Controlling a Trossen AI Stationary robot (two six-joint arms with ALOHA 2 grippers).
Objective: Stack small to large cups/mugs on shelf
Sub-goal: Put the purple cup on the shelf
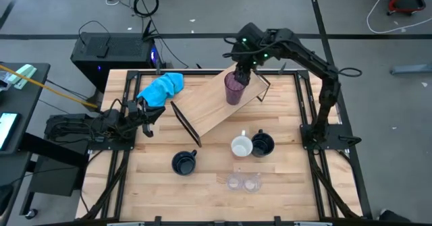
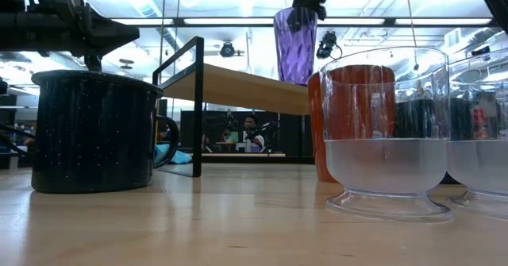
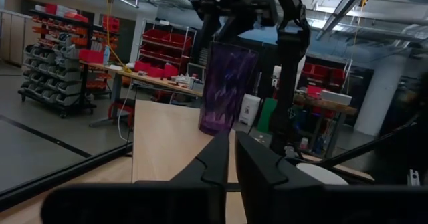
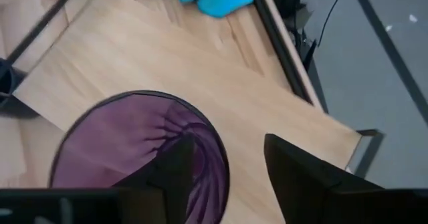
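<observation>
Plank table (image 1: 135, 185), shelf (image 1: 209, 108), blue cloth (image 1: 162, 88), 3 mugs, 2 clear cups (image 1: 244, 181)

I can't read any text, label, brand, number or sign from here. Nothing legible shows on the mugs, the tumbler, the shelf or the bench, and the storage bins in the room behind are too small to make out.

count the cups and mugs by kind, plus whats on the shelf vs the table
purple tumbler: 1, on the shelf, right gripper at its rim
white mug: 1, on the table
dark navy mugs: 2, on the table
small clear cups: 2, on the table
total: 6
</observation>
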